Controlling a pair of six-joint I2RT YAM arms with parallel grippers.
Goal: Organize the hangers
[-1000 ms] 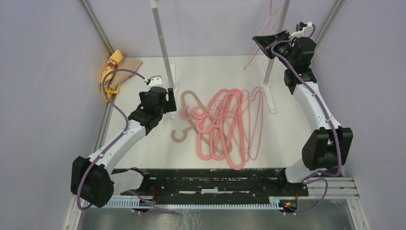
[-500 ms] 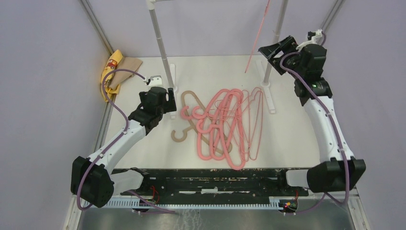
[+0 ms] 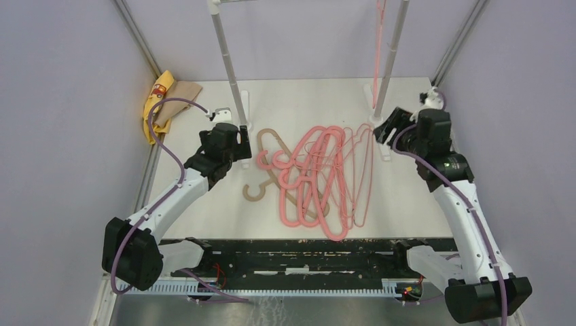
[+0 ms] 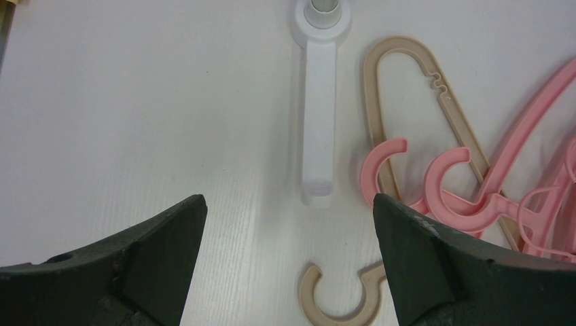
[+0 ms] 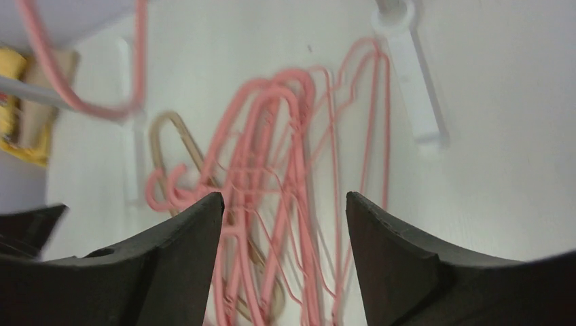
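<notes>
While hangers [image 3: 318, 178] lie heaped at centre, left gripper [image 4: 289, 204] and right gripper [image 5: 282, 200] hover, jaws apart, both empty; one pink hanger [image 3: 378, 34] hangs beside the rack pole [image 3: 392, 54].

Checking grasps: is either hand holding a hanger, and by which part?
Nothing is held; the left hand and right hand are both open and empty.

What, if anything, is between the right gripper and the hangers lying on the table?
Nothing visible. The right gripper is open and empty, and its wrist view looks straight onto the hanger pile. The rack foot lies beside the pile's right edge, not across it.
</notes>
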